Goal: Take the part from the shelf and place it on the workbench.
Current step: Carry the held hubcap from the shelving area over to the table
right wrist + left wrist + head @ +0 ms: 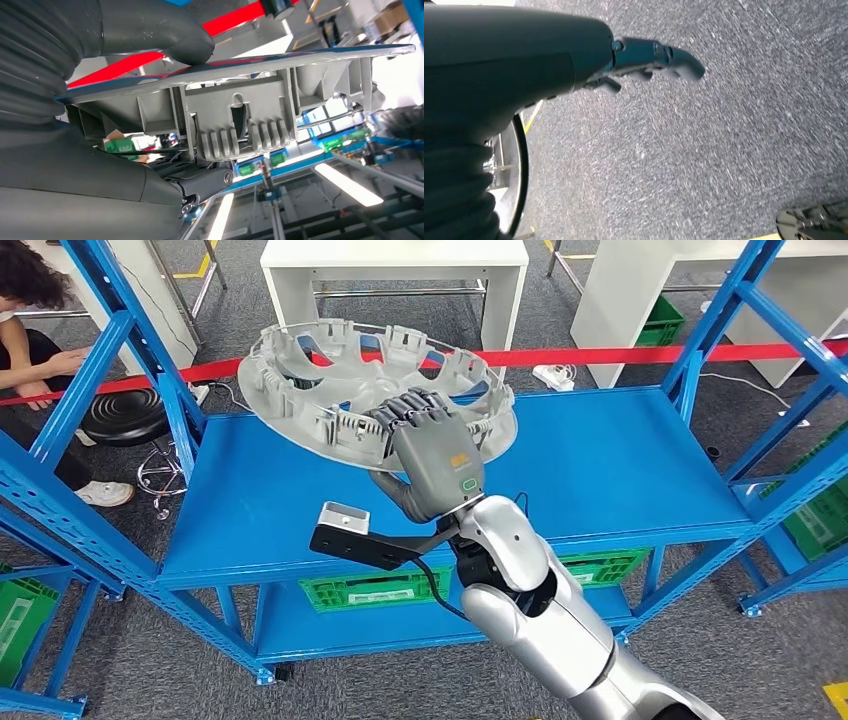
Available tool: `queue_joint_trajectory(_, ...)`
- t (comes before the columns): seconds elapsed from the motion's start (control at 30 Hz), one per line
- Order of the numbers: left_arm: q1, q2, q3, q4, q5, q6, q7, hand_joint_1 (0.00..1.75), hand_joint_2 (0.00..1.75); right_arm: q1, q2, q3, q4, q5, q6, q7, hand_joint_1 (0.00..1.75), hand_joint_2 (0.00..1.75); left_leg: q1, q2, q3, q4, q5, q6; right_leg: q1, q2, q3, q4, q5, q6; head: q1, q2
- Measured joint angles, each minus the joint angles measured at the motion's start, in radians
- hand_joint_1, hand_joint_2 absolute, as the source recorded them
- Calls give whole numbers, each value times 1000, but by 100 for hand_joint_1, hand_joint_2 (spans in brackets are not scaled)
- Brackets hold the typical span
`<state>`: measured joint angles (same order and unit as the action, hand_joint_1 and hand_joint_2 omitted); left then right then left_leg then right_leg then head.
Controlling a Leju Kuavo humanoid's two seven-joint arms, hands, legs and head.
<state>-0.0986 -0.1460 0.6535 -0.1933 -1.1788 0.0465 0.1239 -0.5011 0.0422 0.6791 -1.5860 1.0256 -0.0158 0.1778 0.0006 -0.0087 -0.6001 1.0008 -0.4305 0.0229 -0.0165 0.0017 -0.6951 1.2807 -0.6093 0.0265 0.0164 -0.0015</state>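
A round grey hubcap [340, 380], ribbed underside up, hangs tilted above the blue shelf board [620, 460]. My right hand [425, 445] grips its near rim, fingers curled over the inner ribs and thumb under the edge. In the right wrist view the thumb [165, 35] presses one face of the hubcap rim [240, 115] while darker fingers [205, 182] close on the other. My left hand [644, 57] hangs over grey carpet, fingers stretched out with nothing in them.
Blue shelf uprights [130, 340] stand on both sides of the board. Green crates [370, 590] sit on the lower level. Behind the shelf runs a red barrier tape [620, 355], with white tables [400, 270] beyond. A person [40, 330] crouches at the far left by a black stool [125, 415].
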Motion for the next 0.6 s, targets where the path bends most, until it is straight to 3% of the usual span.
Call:
queue_joint_trajectory(0.03, 2, 0, 3, 0, 3, 0, 0, 0, 175, -4, -1, 3, 4, -8, 4, -4, 175, 175, 1, 0, -6, 7, 0, -2, -1, 0, 9, -7, 13, 0, 0, 0)
queue_joint_trajectory(0.1, 8, 0, 10, 0, 5, 0, -1, 0, 175, -12, -1, 9, 10, -19, 9, -8, 175, 175, 4, -2, -20, 23, -2, -9, -6, 0, 73, -116, 62, 2, 0, 0)
queue_joint_trajectory(0.17, 11, 1, 14, 0, 5, 0, -1, 0, 175, -13, -2, 14, 14, -24, 10, -8, 175, 175, 4, -7, -32, 38, -1, -23, -4, 3, 122, -205, 89, -5, 0, 0)
queue_joint_trajectory(0.2, 11, 1, 15, 0, 4, 0, -1, 0, 175, -14, -2, 16, 15, -25, 10, -7, 175, 175, 3, -10, -37, 42, 2, -31, -2, 6, 127, -219, 90, -13, -1, 0)
queue_joint_trajectory(0.27, 12, 1, 16, 0, -3, -2, 2, 0, 175, -14, -4, 18, 15, -23, 10, -1, 175, 175, 3, -13, -43, 42, 10, -47, 0, 7, 118, -219, 97, -31, -1, 0)
queue_joint_trajectory(0.33, 12, 1, 16, 1, -12, -5, 7, 0, 175, -14, -5, 18, 15, -20, 10, 6, 175, 175, 7, -10, -57, 57, -9, -61, -2, 4, 109, -224, 109, -49, -1, 0)
queue_joint_trajectory(0.43, 9, 2, 16, 1, -17, -8, 10, 0, 175, -13, -8, 18, 15, -19, 10, 10, 175, 175, 11, 0, -109, 206, -124, -75, -4, 1, 86, -226, 131, -62, -3, 0)
queue_joint_trajectory(0.47, 8, 2, 16, 1, -18, -8, 10, 0, 175, -12, -10, 18, 15, -19, 10, 10, 175, 175, 12, 1, -124, 266, -154, -78, -3, 1, 76, -225, 138, -62, -3, 0)
queue_joint_trajectory(0.5, 8, 2, 16, 0, -20, -9, 9, 0, 175, -10, -12, 18, 15, -19, 10, 9, 175, 175, 12, 2, -127, 303, -166, -79, -3, 0, 66, -225, 146, -61, -3, 0)
queue_joint_trajectory(0.53, 7, 2, 16, 0, -21, -9, 9, 0, 175, -9, -14, 18, 15, -20, 11, 9, 175, 175, 12, 2, -113, 305, -160, -79, -2, 0, 56, -224, 153, -60, -3, 0)
queue_joint_trajectory(0.6, 6, 2, 16, 0, -25, -9, 8, 0, 175, -9, -16, 18, 15, -20, 13, 9, 175, 175, 12, 2, -32, 208, -118, -75, -2, 0, 39, -222, 168, -55, -3, 0)
